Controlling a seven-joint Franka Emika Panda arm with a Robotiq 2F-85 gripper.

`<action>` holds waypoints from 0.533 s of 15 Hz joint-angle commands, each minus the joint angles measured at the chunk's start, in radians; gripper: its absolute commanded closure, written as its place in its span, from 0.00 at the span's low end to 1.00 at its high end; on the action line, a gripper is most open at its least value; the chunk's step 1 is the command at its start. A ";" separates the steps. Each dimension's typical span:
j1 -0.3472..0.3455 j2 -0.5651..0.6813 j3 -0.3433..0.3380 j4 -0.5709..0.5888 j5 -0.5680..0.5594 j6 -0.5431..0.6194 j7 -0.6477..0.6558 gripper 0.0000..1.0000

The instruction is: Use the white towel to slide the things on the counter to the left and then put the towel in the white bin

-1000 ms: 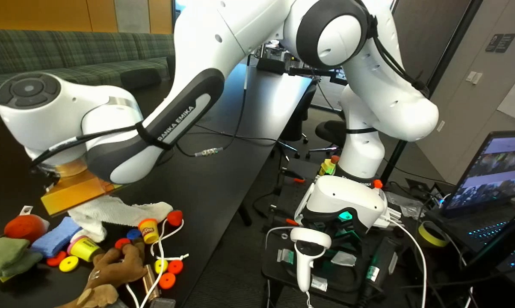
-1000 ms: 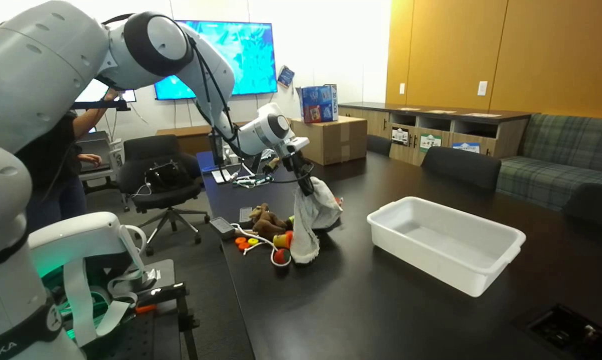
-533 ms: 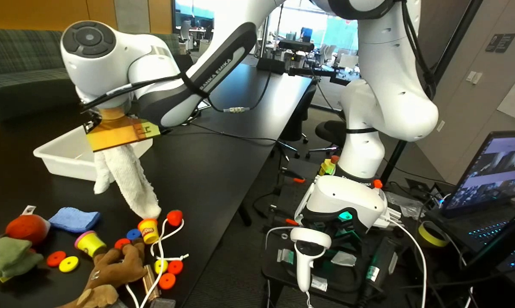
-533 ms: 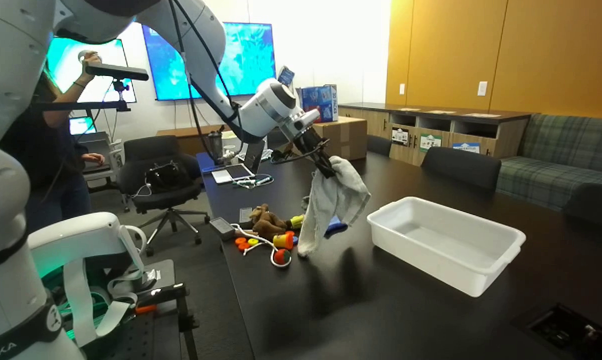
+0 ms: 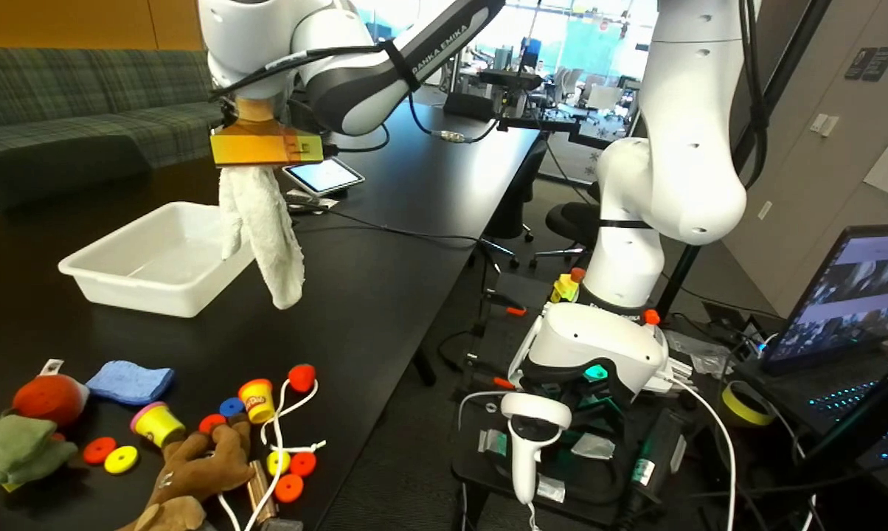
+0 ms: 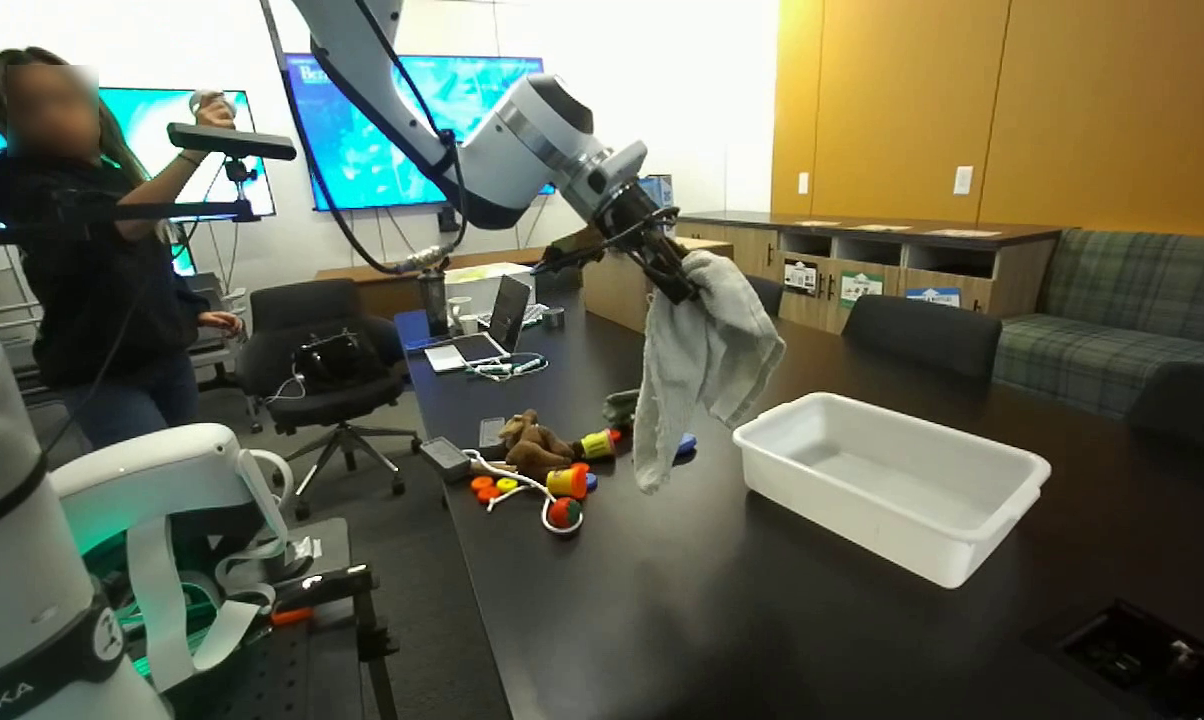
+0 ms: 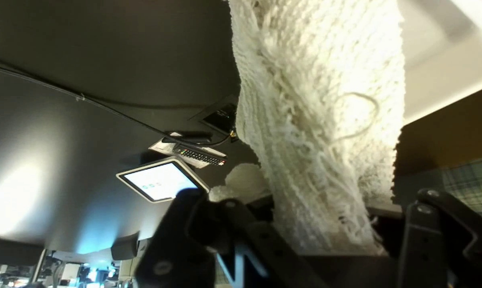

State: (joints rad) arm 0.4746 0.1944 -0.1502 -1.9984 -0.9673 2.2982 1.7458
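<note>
Clamped in the end effector (image 6: pixel 684 290), the towel (image 6: pixel 704 362) hangs lengthwise, with the bin (image 6: pixel 852 514) lower and off to the side away from the toys (image 6: pixel 566 483).

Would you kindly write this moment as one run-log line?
gripper: closed on white towel; towel: hanging, not yet in white bin; bin: on table; brown plush toy, Play-Doh tub: also on table
</note>
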 commanded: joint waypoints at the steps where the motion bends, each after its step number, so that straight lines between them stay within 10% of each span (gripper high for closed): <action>1: -0.120 -0.065 0.120 -0.018 -0.014 -0.048 0.034 0.95; 8: -0.238 0.008 0.198 0.111 0.006 0.015 -0.041 0.95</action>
State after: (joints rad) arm 0.2897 0.1564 0.0181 -1.9729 -0.9673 2.2764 1.7484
